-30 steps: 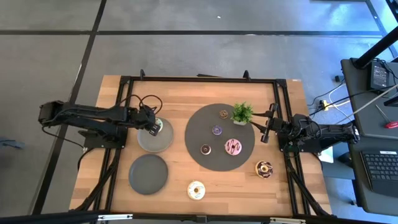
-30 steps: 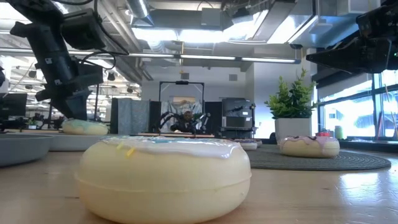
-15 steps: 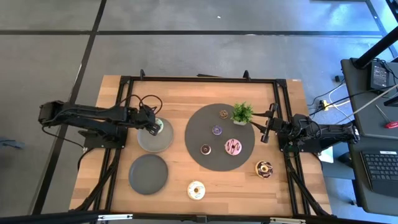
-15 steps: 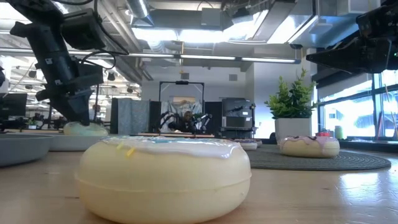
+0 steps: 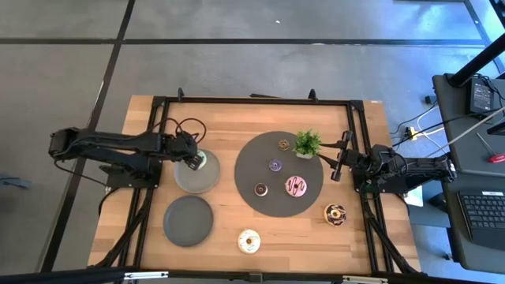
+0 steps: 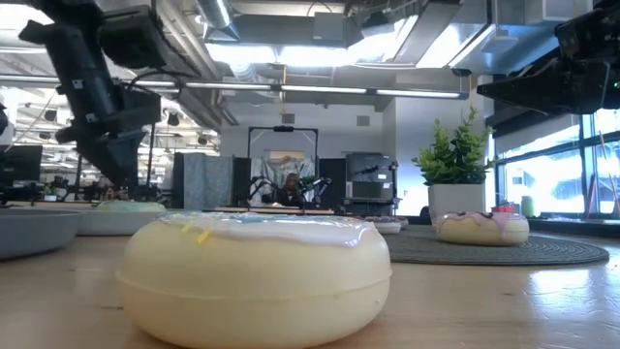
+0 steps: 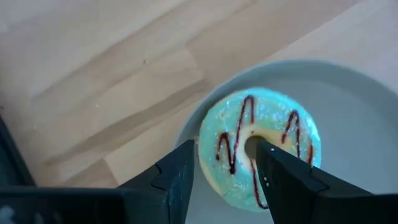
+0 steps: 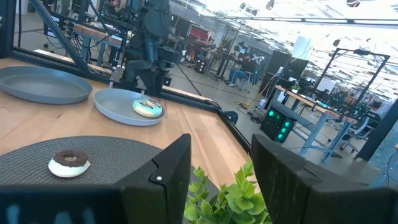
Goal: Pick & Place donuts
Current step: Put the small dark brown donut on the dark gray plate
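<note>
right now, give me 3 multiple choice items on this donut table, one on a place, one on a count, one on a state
1. Where does the pale-green donut lie?
A. on the grey plate beside the left gripper
B. on the dark round mat
C. on the bare wood

2. How many donuts lie on the dark round mat?
A. two
B. four
C. six

3. How do the left gripper's fingers stand?
A. clamped on the donut
B. open above the donut
C. shut on the potted plant

Answers: 1 A, the left wrist view shows it on the plate's rim side. 2 B, the high view shows four there. 3 B, both fingers stand apart over the ring.
</note>
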Robot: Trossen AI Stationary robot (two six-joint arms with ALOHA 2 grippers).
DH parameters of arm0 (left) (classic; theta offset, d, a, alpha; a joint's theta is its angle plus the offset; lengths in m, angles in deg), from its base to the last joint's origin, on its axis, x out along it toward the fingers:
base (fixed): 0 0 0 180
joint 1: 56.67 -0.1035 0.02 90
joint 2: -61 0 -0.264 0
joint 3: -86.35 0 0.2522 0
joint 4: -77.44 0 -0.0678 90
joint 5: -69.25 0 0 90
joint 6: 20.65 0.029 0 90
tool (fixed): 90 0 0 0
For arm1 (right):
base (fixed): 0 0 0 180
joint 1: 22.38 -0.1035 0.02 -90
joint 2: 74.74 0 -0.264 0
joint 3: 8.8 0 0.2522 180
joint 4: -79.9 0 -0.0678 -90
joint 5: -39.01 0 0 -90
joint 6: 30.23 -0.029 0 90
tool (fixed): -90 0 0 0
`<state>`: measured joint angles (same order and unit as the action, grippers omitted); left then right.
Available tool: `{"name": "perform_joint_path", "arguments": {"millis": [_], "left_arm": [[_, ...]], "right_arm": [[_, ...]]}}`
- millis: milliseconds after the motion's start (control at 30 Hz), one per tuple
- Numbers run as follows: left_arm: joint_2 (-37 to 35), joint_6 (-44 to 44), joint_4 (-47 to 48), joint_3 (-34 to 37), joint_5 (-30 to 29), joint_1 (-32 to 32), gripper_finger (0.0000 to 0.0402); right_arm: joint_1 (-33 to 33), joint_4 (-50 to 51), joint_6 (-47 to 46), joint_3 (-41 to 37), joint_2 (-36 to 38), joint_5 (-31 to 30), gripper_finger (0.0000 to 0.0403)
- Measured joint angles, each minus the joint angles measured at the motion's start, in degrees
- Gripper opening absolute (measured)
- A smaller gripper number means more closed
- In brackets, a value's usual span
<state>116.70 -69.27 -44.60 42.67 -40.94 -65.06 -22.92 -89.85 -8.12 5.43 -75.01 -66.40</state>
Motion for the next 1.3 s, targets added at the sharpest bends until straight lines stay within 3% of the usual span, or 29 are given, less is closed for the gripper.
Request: {"name": "perform_joint_path", "arguments": {"millis": [133,267,433,600,767,1033,1300], "left_arm": [[0.0,1.4,-2.1,-2.6,-0.4,0.0,0.0163],[0.3,6.7,-16.6,-2.8,-1.5,0.1,0.0164],[4.7,20.9,-41.0,-2.8,7.8,2.1,0.0168],[13.2,27.5,-58.5,-2.9,17.1,4.7,0.0166],[23.9,31.2,-70.1,-3.0,18.9,7.3,0.0165],[38.8,36.7,-70.7,-12.2,21.6,9.5,0.0161],[49.1,39.5,-59.8,-21.9,21.6,10.3,0.0143]], "right_arm": [[0.0,0.0,0.0,0.0,0.0,0.0,0.0168],[0.0,0.0,0.0,0.0,0.0,0.0,0.0168],[0.0,0.0,0.0,0.0,0.0,0.0,0.0168],[0.0,0.0,0.0,0.0,0.0,0.0,0.0168],[0.0,0.0,0.0,0.0,0.0,0.0,0.0168],[0.0,0.0,0.0,0.0,0.0,0.0,0.0168],[0.0,0.0,0.0,0.0,0.0,0.0,0.0168]]}}
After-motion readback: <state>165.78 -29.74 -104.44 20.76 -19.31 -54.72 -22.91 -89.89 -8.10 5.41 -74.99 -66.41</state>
